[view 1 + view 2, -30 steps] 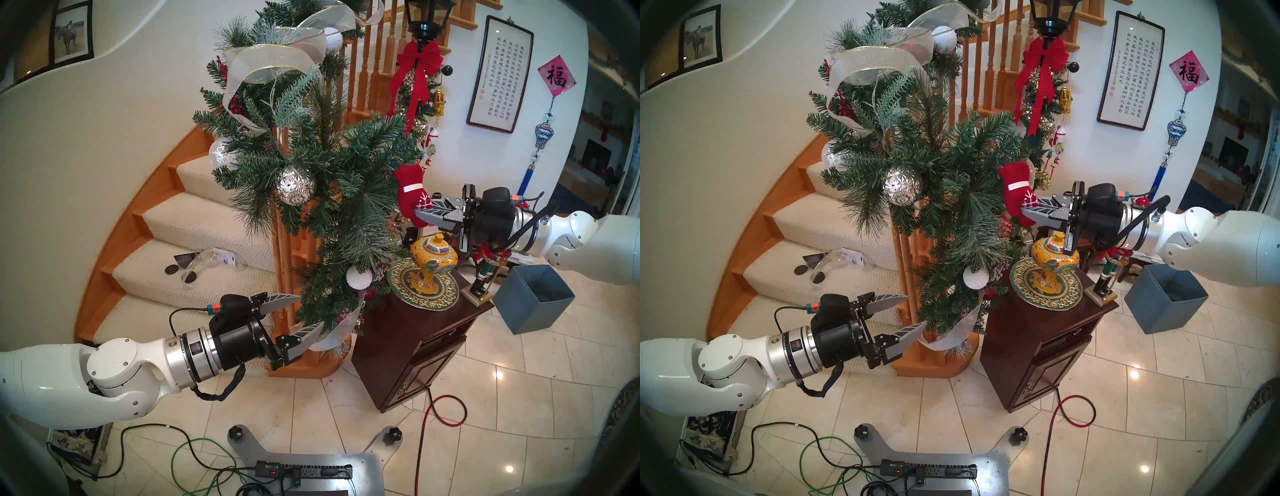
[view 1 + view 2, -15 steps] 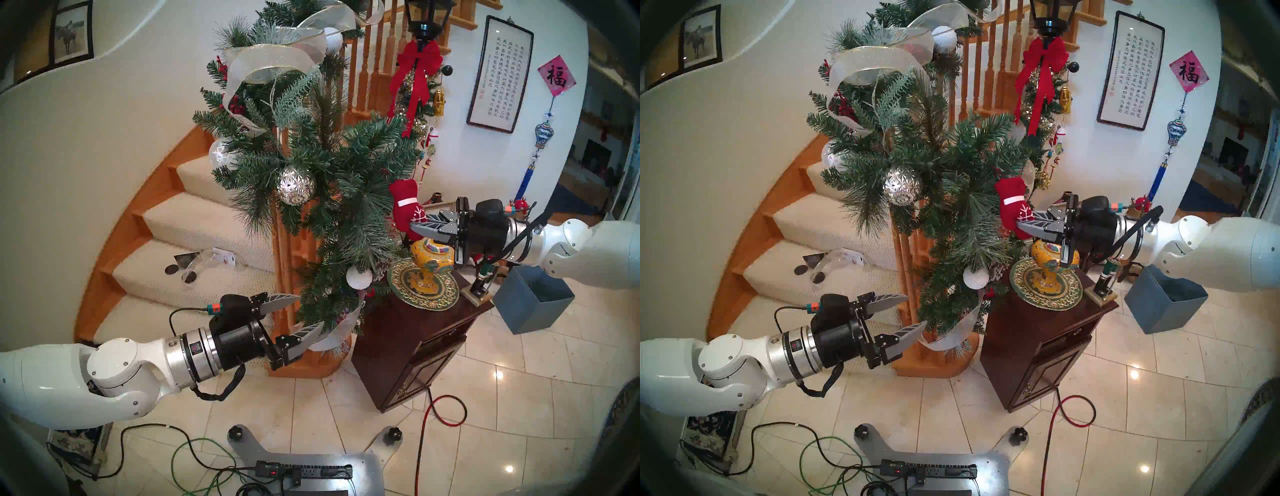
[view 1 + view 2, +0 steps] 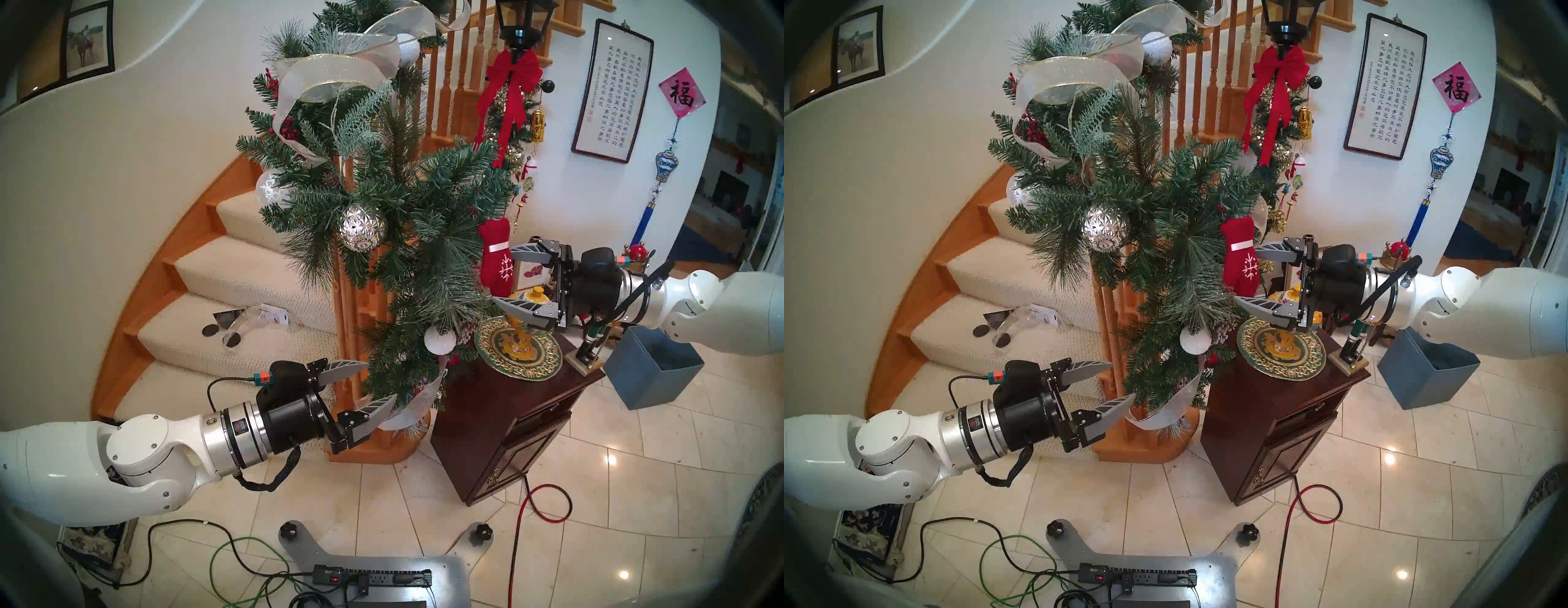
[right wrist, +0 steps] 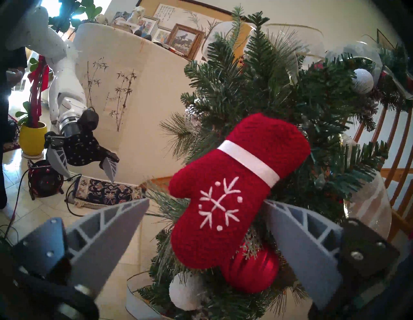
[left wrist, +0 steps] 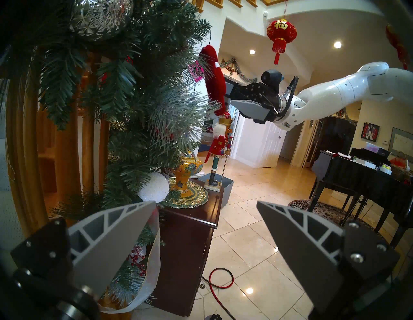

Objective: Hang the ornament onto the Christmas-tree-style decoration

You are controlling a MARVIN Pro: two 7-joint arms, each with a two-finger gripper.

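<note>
The ornament, a red knitted mitten [image 3: 496, 259] [image 3: 1241, 261] [image 4: 232, 201] with a white cuff band and a snowflake, hangs cuff up on the right side of the green pine garland [image 3: 403, 204] [image 3: 1157, 199] [image 4: 279, 89]. My right gripper [image 3: 502, 274] [image 3: 1245, 275] [image 4: 206, 201] is open. Its fingers stand on either side of the mitten, which hangs free between them. From the left wrist view the mitten [image 5: 213, 78] shows edge-on, with a thin string rising into the needles. My left gripper [image 3: 381, 381] [image 3: 1122, 379] [image 5: 206, 202] is open and empty at the garland's lower end.
A dark wooden cabinet [image 3: 509, 420] under the right gripper carries a yellow vase [image 3: 530, 314] on a round mat and a nutcracker [image 5: 220, 143]. A grey box [image 3: 653, 369] stands on the floor behind. Silver [image 3: 362, 227], white [image 3: 440, 339] and red [image 4: 252, 266] balls hang nearby. Cables cross the tiles.
My right gripper came down and slightly left with the mitten, then opened. The mitten went from tilted in the grip to hanging straight on the garland. The left arm stayed still.
</note>
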